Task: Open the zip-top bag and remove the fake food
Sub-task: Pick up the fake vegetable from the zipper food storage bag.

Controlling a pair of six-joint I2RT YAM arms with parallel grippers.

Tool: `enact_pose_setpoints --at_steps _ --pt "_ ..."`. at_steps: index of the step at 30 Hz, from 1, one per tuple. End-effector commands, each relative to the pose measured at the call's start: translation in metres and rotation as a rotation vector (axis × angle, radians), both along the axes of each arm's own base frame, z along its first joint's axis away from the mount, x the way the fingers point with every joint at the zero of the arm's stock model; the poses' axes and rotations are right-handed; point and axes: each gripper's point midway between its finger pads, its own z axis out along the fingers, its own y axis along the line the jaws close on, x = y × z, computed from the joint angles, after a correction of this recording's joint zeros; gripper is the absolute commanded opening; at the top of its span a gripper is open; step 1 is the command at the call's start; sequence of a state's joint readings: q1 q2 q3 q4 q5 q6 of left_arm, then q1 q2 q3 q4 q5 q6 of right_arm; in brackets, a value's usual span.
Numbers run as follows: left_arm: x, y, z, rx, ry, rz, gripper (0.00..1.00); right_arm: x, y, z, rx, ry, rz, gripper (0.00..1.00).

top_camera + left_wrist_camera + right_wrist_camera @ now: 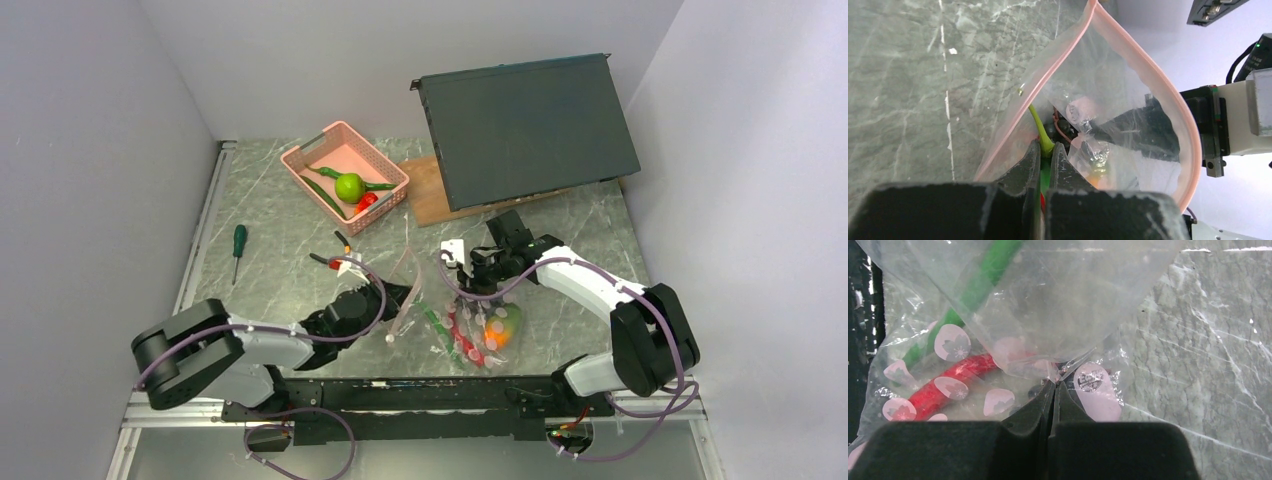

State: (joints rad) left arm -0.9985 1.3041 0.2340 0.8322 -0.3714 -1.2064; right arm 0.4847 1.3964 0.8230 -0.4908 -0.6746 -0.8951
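The zip-top bag (455,315) lies in the near middle of the table (270,240), the right gripper (1054,385) pinched tight on its plastic and the left gripper (1046,147), inside the mouth, clamped on a fake food stem (1040,125) so thin it may slip out.

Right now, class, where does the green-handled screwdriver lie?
In the top view, the green-handled screwdriver lies on the table near its left edge, left of the pink basket and nearer the arms.
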Motion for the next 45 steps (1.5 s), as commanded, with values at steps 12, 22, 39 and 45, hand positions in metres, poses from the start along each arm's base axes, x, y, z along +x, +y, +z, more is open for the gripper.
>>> enact_pose_setpoints --at_steps 12,22,39,45 --pt "-0.005 -0.067 0.03 -0.117 -0.16 -0.31 0.0 -0.001 0.004 0.01 0.043 -0.007 0.012 0.0" --pt "-0.002 -0.03 0.027 0.013 -0.197 -0.206 0.0 0.012 -0.004 0.011 0.032 -0.027 -0.055 0.0" --pt "0.027 0.018 0.058 0.173 -0.294 -0.01 0.0 -0.008 0.0 0.016 0.09 0.002 0.046 0.0" --pt "0.051 0.039 0.078 0.16 -0.329 0.053 0.0 -0.01 0.0 0.017 0.093 -0.005 0.059 0.0"
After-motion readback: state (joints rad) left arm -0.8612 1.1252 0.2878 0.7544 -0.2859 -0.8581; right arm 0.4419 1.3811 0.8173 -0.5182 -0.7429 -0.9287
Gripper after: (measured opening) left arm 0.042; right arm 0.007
